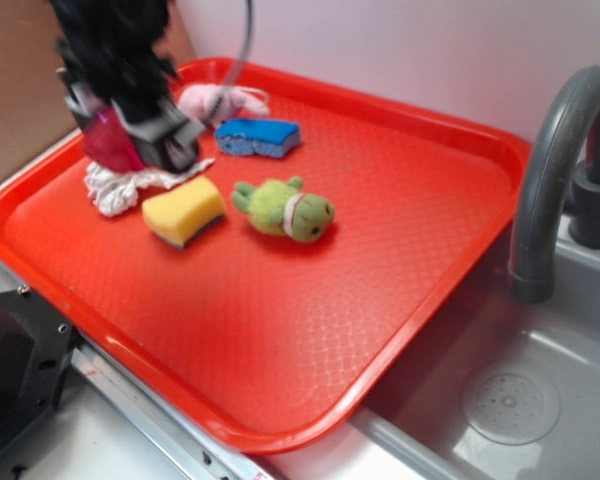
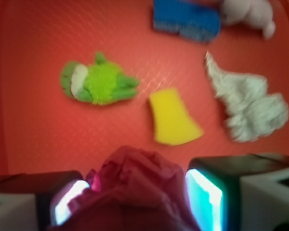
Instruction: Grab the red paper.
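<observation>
My gripper (image 1: 130, 135) is at the far left of the red tray (image 1: 400, 250), shut on the red paper (image 1: 110, 145), a dark crimson wrinkly wad. It holds the wad well above the tray, to one side of the white paper wad (image 1: 115, 188). In the wrist view the red paper (image 2: 135, 190) sits squeezed between my two fingers (image 2: 204, 197), filling the gap between them, with the tray floor showing well below it.
On the tray lie a yellow sponge (image 1: 183, 210), a green plush toy (image 1: 285, 208), a blue sponge (image 1: 260, 136) and a pink plush (image 1: 220, 100). A grey faucet (image 1: 555, 170) and sink basin (image 1: 510, 400) stand to the right. A brown wall rises at the left.
</observation>
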Controlling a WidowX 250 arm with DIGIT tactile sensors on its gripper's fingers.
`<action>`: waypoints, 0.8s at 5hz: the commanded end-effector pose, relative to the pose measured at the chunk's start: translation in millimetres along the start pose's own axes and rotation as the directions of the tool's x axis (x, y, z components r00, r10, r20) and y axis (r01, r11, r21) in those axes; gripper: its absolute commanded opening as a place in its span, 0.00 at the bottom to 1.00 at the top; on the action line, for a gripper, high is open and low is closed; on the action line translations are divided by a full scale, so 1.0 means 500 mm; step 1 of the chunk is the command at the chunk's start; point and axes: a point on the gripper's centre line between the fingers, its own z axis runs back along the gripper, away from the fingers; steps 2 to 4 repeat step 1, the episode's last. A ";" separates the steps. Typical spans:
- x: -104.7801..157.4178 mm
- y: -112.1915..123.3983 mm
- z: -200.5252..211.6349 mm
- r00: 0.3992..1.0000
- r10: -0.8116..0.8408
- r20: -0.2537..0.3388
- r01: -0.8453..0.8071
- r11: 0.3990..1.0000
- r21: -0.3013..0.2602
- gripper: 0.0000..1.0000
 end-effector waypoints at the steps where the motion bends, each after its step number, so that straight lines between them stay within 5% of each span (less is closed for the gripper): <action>1: 0.025 0.041 0.067 0.999 -0.048 0.017 0.047 0.999 0.014 0.00; 4: 0.025 0.041 0.067 0.999 -0.048 0.017 0.047 0.999 0.014 0.00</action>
